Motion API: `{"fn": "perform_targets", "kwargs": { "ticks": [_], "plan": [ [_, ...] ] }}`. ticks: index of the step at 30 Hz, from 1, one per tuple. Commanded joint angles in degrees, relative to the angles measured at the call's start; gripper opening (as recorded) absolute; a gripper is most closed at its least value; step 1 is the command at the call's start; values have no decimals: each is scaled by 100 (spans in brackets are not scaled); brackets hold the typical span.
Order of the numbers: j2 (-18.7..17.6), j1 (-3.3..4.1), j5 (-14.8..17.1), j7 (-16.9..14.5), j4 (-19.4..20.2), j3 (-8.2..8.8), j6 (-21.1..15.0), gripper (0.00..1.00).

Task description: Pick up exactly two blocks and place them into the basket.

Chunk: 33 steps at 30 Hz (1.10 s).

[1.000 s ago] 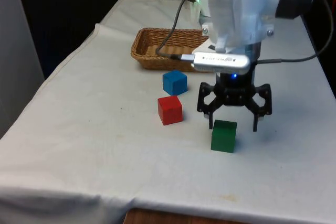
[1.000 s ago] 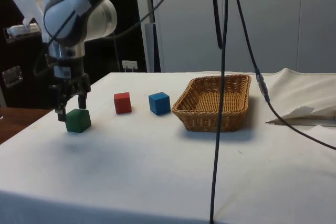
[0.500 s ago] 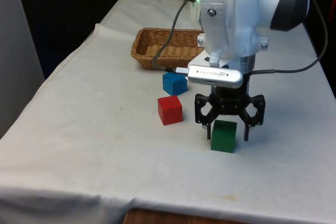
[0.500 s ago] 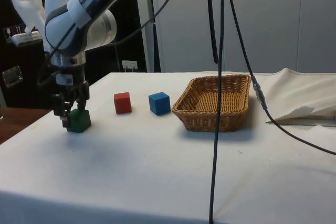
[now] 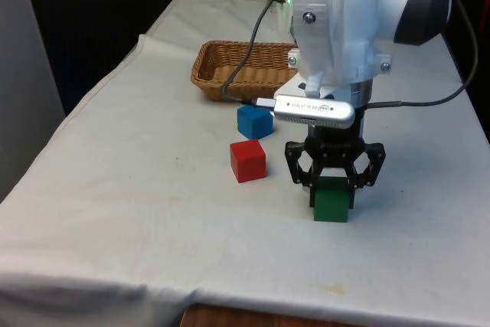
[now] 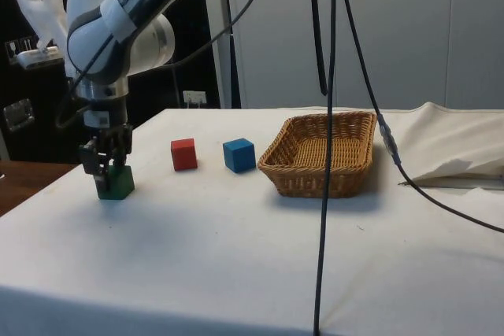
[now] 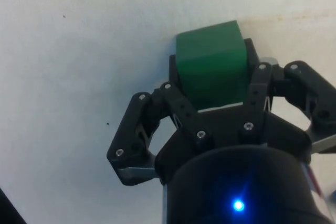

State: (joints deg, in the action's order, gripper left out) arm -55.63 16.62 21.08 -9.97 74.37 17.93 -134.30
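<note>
A green block (image 5: 331,201) rests on the white cloth near the table's front edge, and my gripper (image 5: 332,187) is shut on its sides. From the side, the gripper (image 6: 108,175) clamps the same green block (image 6: 118,185) low on the table. The wrist view has the green block (image 7: 211,62) squeezed between the two fingers (image 7: 176,77). A red block (image 5: 248,161) lies to the front view's left of it, with a blue block (image 5: 255,121) just behind. The wicker basket (image 5: 217,68) stands further back and holds nothing that I can see.
Black cables hang from the arm over the basket (image 6: 323,155) in the side view. A fold of white cloth (image 6: 457,155) lies beyond the basket there. Bare cloth stretches along the front view's left side of the table.
The gripper came down around the green block and its fingers closed from wide open onto the block's sides. The block shifted slightly and squared up between them.
</note>
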Motion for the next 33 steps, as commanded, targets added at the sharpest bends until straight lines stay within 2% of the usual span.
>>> {"fn": "perform_targets", "kwargs": {
  "ticks": [1,3,9,10,11,12,18,19,20,25,26,27,33],
  "plan": [
    [11,6,0,0,0,6,6,2],
    [195,52,-23,0,149,40,52,2],
    [584,120,-46,-17,498,74,126,2],
    [424,52,-29,-6,252,52,206,2],
    [653,126,-52,-17,561,80,138,2],
    [728,138,-63,-23,625,80,149,2],
    [1203,195,-155,-17,1066,80,183,2],
    [1054,132,-132,-6,848,52,258,2],
    [1272,206,-166,-11,1129,86,189,2],
    [1656,252,-264,0,1501,80,183,2],
    [1541,189,-241,-11,1329,52,258,2],
    [1725,258,-281,0,1570,86,183,2],
    [2114,298,-424,6,2005,92,126,2]
  ]
}}
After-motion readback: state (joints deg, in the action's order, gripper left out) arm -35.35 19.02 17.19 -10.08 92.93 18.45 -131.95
